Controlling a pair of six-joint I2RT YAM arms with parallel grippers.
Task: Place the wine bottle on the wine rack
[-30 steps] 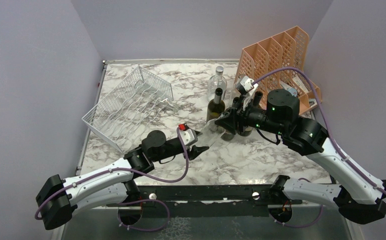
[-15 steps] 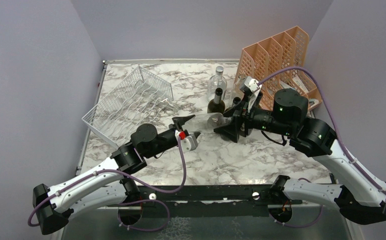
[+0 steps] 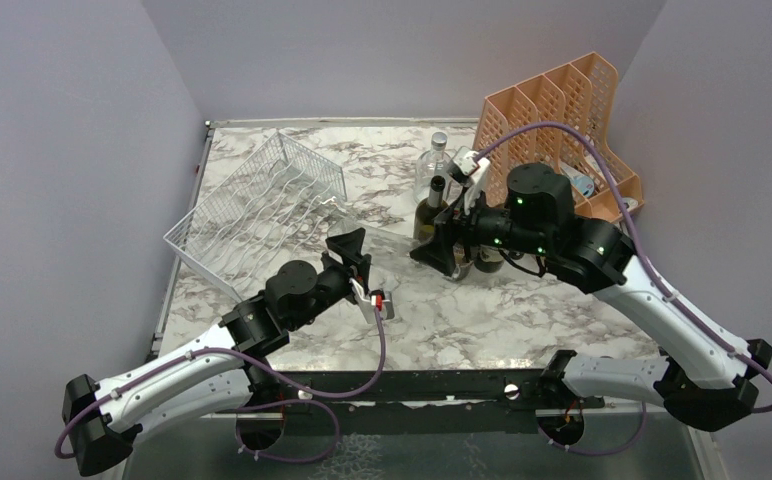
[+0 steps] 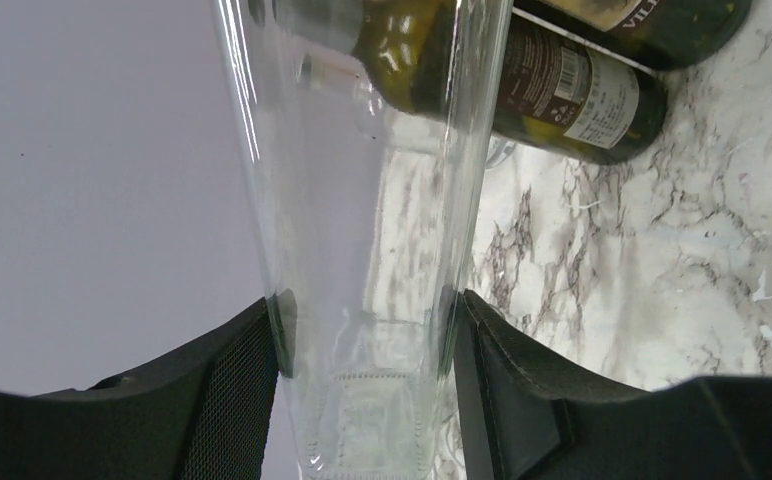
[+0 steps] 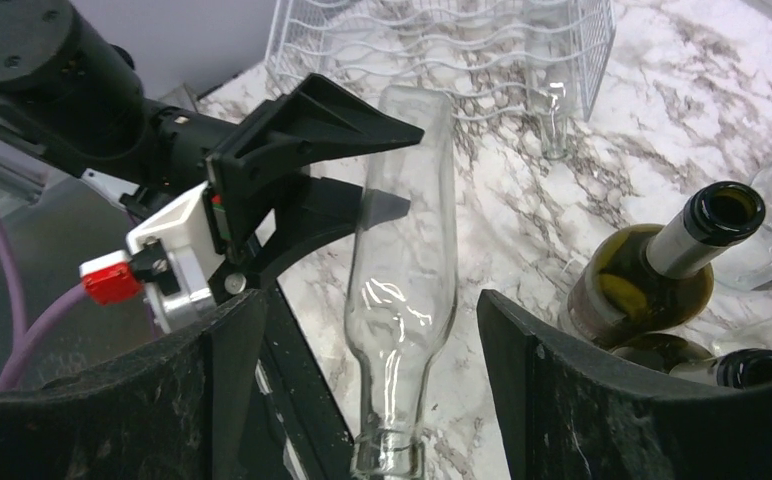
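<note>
The left pincer point(image 4: 367, 340) is clamped on the clear wine bottle point(image 5: 402, 260) near its base, and its two black pads press the glass from both sides. The right pincer point(image 5: 370, 330) stands wide apart around the neck end, with a gap on each side, so I judge that only the left arm carries the bottle. The bottle seems to be lifted off the desk point(image 3: 482, 310), about over its middle, with the neck pointing to the right side. The wine rack point(image 3: 262, 215) lies near the far left corner, close to the bottle's base end. To do this step well, the right arm should first move further onto the bottle and close on it. The left arm should then let go, and the right arm should swing the bottle slowly toward the rack, keep it level, and line it up with one wavy cradle before lowering. The grip is near one end, so the glass may tip or slip. The left wrist view shows the contact of the pads and the dark bottles point(image 4: 552, 90) close behind, but no rack. The right wrist view shows the whole bottle and the rack beyond. In the top view the clear glass is almost invisible.
</note>
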